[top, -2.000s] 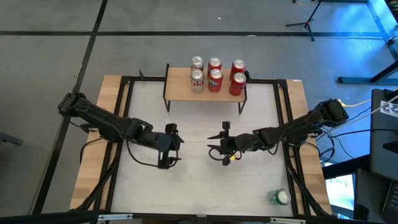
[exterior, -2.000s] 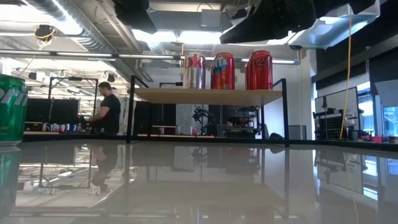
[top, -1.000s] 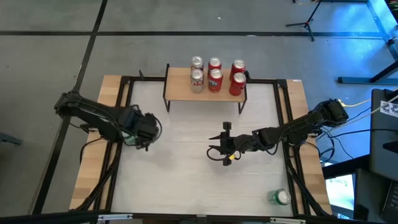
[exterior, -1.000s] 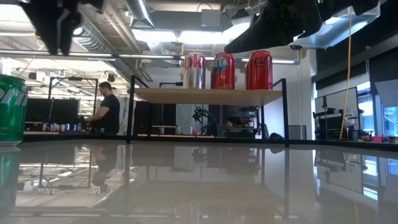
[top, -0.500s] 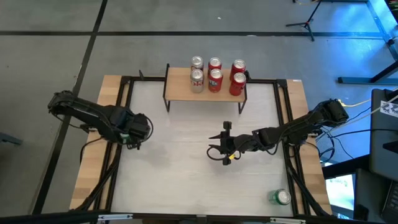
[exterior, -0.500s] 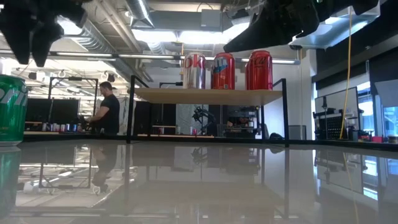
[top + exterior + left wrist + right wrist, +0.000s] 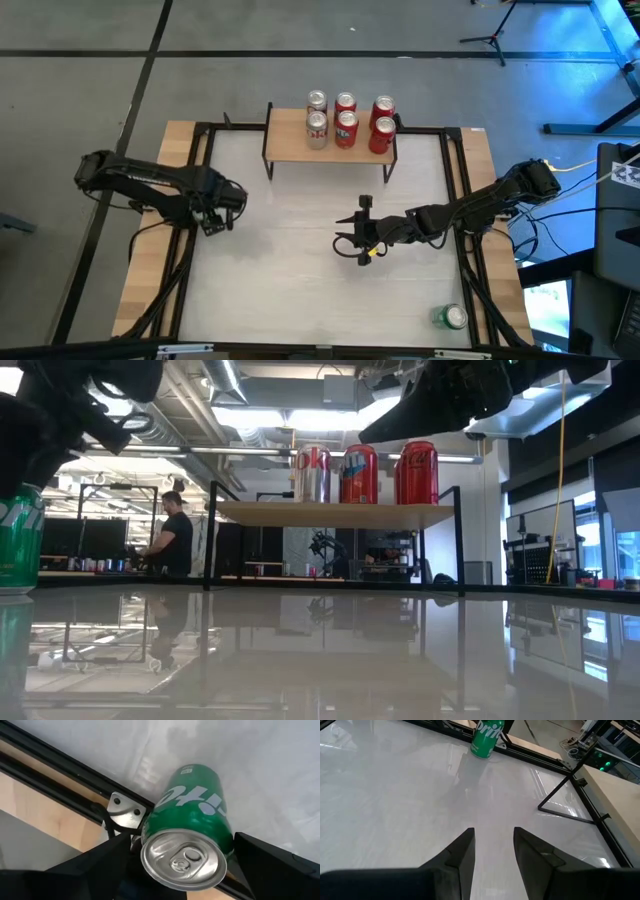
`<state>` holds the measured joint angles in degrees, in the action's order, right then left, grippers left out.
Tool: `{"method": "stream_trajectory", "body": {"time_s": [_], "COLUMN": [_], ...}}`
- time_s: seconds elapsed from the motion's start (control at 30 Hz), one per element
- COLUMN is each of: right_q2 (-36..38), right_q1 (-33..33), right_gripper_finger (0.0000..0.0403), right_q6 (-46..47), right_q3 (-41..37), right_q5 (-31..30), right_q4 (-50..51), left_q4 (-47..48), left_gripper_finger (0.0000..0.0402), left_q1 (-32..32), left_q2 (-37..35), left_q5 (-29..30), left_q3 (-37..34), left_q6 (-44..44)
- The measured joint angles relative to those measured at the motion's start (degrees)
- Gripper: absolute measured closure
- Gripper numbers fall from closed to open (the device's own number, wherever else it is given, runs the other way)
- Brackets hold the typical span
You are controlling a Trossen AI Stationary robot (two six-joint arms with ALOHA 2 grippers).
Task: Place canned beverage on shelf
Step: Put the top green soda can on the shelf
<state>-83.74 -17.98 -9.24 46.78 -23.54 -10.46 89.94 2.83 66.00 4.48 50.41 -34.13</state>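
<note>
The green can (image 7: pixel 450 317) stands at lower right, well apart from the shelf (image 7: pixel 330 140). The right gripper (image 7: pixel 345 238), spread and empty, should straddle it squarely. The left gripper is open and empty.

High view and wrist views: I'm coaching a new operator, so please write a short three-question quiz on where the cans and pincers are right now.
1. How many cans stand on the shelf?
2. True or false: the right pincer holds a can.
3. Which can shows between the left pincer's fingers in its wrist view? A. red B. silver C. green

Key
1. Six.
2. False. It is open and holds nothing, over the middle of the table.
3. C. The green can stands upright by the table's left frame.
</note>
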Motion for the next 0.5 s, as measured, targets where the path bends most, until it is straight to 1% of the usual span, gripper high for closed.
{"method": "stream_trajectory", "body": {"time_s": [0.17,0.3,0.5], "right_q2": [0.0,0.0,0.0], "right_q1": [0.0,0.0,0.01], "right_gripper_finger": [0.0269,0.0269,0.0269], "right_q6": [-0.01,-0.01,-0.01], "right_q3": [0.0,0.0,0.0], "right_q5": [0.0,0.01,0.0], "right_q4": [0.0,0.0,-0.02], "left_q4": [-1.24,-1.61,-4.86], "left_gripper_finger": [0.006,0.006,0.0079], "left_q1": [-1.31,-2.47,-1.73], "left_q2": [0.3,1.23,3.89], "left_q5": [-3.26,-5.81,-5.97], "left_q3": [-1.5,-4.45,-4.33], "left_q6": [1.69,1.33,3.96]}}
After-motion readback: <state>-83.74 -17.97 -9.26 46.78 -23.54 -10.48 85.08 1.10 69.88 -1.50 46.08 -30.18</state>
